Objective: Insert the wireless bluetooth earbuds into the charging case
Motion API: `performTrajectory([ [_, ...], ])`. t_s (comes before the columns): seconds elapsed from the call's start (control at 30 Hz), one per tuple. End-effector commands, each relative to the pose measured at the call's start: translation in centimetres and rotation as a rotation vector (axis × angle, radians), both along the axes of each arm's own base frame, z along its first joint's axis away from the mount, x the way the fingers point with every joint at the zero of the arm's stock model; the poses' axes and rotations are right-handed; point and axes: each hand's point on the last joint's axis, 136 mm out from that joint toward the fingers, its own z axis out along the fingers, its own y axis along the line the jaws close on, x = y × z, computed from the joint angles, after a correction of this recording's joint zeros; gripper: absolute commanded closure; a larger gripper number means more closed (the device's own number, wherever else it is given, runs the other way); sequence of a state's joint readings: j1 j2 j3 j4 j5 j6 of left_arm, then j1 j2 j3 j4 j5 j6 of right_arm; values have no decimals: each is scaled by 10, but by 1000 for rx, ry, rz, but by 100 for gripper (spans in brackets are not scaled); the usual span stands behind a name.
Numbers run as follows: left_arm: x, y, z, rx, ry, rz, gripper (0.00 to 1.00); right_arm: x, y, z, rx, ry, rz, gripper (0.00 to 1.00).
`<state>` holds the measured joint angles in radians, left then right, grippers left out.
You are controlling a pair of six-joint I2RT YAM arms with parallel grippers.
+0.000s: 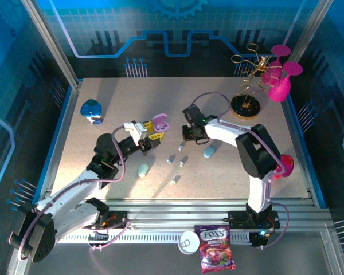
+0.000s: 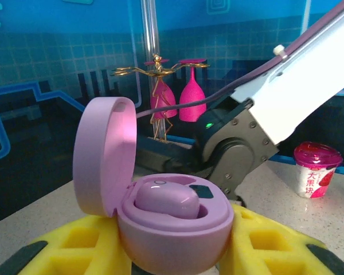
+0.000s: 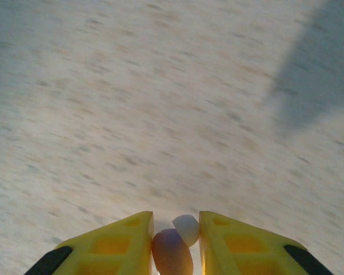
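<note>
Showed the task partly done. Held the open purple case (image 2: pixel 172 229), left of centre in the overhead view, clamped between the left gripper (image 1: pixel 154 132) fingers, with one earbud (image 2: pixel 166 200) already seated inside. Carried a second earbud (image 3: pixel 171 255) pinched between the right gripper (image 3: pixel 176 238) fingers above the table (image 1: pixel 246 172). Left several loose earbuds (image 1: pixel 182 162) at centre, apparently yet to be placed. Featured a speckled beige surface, blue-lit patterned walls, pink glasses (image 1: pixel 281 74) at upper right.
</note>
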<state>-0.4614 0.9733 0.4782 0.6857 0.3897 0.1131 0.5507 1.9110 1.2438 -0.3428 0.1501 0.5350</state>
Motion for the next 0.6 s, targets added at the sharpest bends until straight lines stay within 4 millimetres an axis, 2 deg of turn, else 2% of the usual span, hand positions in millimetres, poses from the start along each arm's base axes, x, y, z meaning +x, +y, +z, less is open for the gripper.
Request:
performTrajectory([
  [0.0,-3,-5,22,-3,-60,-24,78,-3,-23,2,5,-27,-57,74],
  [0.13,-3,-7,24,-10,-58,-37,78,-12,-33,-14,-10,11,-74,74],
  [0.27,-3,-8,23,-10,-54,-36,78,-17,-27,-20,-1,30,-74,72],
  [0.33,-3,-8,22,-7,-48,-35,78,-19,-22,-17,1,29,-64,67],
  [0.43,-3,-7,22,-7,-47,-35,78,-26,-16,-13,-5,30,-38,55],
  [0.57,-4,-7,19,-8,-45,-31,78,-37,-8,-12,23,59,-12,50],
])
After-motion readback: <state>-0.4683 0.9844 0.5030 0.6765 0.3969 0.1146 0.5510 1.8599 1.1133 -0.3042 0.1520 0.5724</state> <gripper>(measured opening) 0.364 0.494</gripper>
